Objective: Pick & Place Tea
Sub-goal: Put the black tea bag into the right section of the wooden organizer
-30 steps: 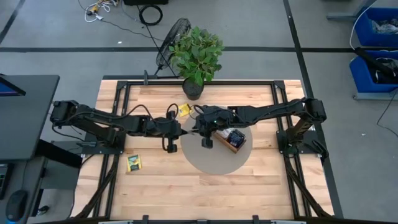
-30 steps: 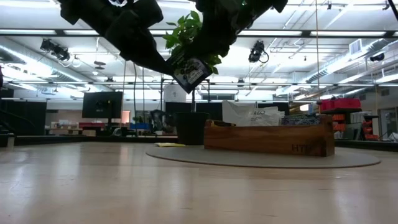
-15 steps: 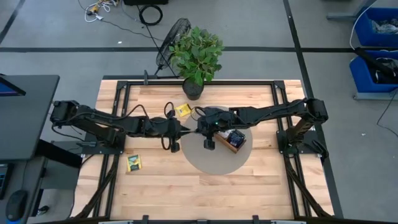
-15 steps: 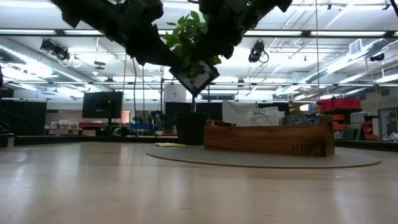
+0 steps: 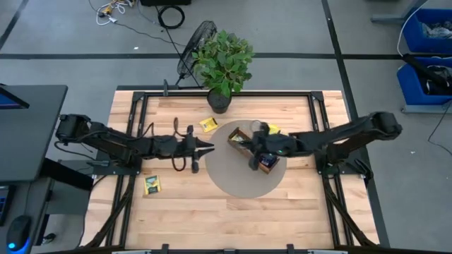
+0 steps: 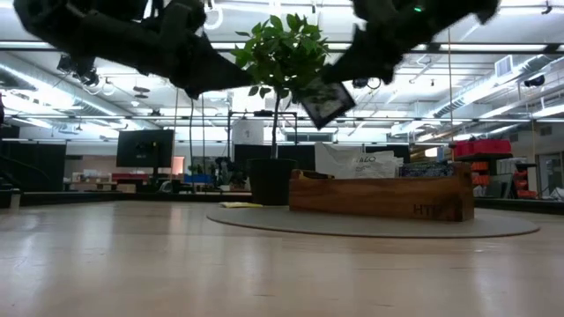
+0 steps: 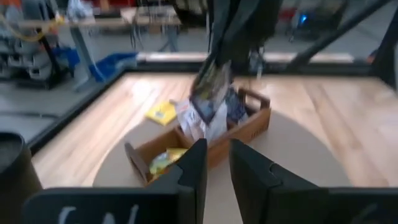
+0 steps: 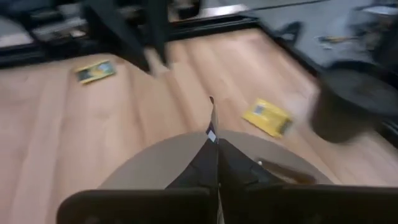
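Half a second ago both grippers met over the grey round mat (image 5: 244,178); now the right gripper (image 5: 256,138) has carried the dark square tea packet (image 6: 324,101), clamped between its fingers, rightward above the long brown wooden box (image 5: 252,150). Left gripper (image 5: 209,147) has stayed about where it was, fingers slightly parted and empty. Yellow packets lie on the table: one (image 5: 207,125) near the potted green plant (image 5: 224,59), one (image 5: 152,185) at near left.
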{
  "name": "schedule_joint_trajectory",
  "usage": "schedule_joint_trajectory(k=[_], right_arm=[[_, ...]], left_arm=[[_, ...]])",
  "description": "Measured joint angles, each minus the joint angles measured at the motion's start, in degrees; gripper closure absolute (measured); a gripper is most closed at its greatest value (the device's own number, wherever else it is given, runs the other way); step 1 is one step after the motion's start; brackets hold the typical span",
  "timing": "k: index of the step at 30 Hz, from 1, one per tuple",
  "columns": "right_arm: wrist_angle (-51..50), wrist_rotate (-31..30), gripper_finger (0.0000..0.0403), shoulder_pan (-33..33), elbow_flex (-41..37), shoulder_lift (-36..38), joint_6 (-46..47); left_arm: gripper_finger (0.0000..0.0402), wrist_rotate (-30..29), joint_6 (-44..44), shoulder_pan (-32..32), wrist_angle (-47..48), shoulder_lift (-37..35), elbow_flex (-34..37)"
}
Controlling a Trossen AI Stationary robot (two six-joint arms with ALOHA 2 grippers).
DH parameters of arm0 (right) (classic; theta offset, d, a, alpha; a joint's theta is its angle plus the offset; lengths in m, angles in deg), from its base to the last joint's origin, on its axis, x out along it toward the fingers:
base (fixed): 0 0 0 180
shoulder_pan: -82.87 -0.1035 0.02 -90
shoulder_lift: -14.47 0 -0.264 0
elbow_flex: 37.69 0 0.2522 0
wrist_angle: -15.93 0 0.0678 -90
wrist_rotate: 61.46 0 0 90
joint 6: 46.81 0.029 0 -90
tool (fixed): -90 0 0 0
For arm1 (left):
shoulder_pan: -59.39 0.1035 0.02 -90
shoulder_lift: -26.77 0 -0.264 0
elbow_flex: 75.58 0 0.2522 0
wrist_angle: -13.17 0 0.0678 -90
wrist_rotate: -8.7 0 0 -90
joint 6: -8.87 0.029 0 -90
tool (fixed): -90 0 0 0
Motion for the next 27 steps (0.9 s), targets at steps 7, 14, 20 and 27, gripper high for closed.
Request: schedule_joint_trajectory(k=[7,14,20,27], right_arm=[[7.0,-16.9,0.0403,-6.9,-11.1,6.1,7.4],[5.4,-29.5,0.0403,-15.9,-15.6,7.1,16.0],[-4.7,-38.1,0.0403,-23.9,-16.5,8.1,30.5],[-13.9,-43.3,0.0403,-29.0,-16.5,8.7,44.6]], left_arm=[[0.0328,0.0,1.6,1.1,-16.3,0.0,7.2],[0.0328,0.0,1.4,2.4,-17.0,0.0,8.3],[0.0328,-0.1,2.8,3.2,-19.1,0.0,8.3],[0.0328,-0.2,1.5,5.0,-19.2,0.0,8.3]])
